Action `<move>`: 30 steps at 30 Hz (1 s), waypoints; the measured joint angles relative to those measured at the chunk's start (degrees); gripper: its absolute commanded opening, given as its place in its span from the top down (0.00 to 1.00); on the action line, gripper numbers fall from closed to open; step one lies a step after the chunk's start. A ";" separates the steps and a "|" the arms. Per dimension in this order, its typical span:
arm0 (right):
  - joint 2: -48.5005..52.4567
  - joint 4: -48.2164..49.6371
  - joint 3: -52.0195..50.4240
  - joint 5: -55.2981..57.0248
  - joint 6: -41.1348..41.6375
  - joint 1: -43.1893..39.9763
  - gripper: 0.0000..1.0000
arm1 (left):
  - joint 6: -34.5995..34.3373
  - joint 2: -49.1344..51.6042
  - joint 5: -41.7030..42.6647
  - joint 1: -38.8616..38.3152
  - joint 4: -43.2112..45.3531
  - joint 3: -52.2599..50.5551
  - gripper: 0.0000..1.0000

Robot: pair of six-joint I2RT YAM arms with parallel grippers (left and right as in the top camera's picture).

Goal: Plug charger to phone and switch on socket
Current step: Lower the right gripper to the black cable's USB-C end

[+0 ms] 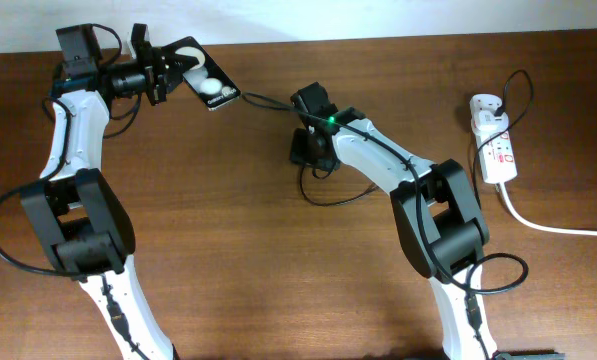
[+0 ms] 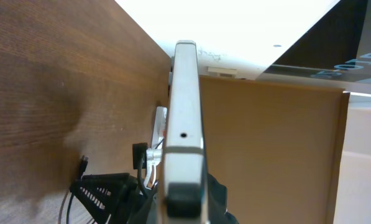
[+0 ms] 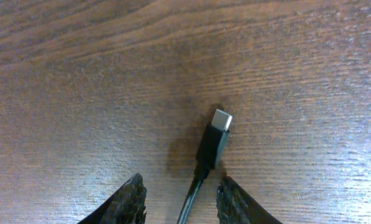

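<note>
left gripper (image 1: 190,72): clenched on the phone (image 1: 216,90), held far-left over the table (image 1: 228,250), its face showing to your overhead camera.
right gripper (image 3: 180,186): released, fingers (image 3: 126,202) parted, gripping nothing.
charger (image 3: 215,140): tip lies flat on the table just ahead of those fingers, with the cable running between them; not plugged into the phone.
socket (image 1: 496,148): right side of the table, well apart from both grippers; you cannot tell the switch state.

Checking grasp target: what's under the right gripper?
The charger's connector tip lies on the wooden table, between the right gripper's open fingers. The cable's onward run is out of view.
</note>
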 measured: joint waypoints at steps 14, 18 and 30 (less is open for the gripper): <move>2.43 -7.82 5.01 1.68 -16.09 -0.02 0.96 | 1.46 0.00 1.07 0.00 -1.49 0.00 1.00; 3.32 -20.39 8.52 6.03 -25.33 -0.02 0.96 | 1.46 0.00 1.25 0.00 -1.51 0.00 1.00; 3.91 -23.87 8.66 6.60 -26.29 -0.09 0.78 | 1.49 0.00 1.49 0.00 -1.51 0.00 1.00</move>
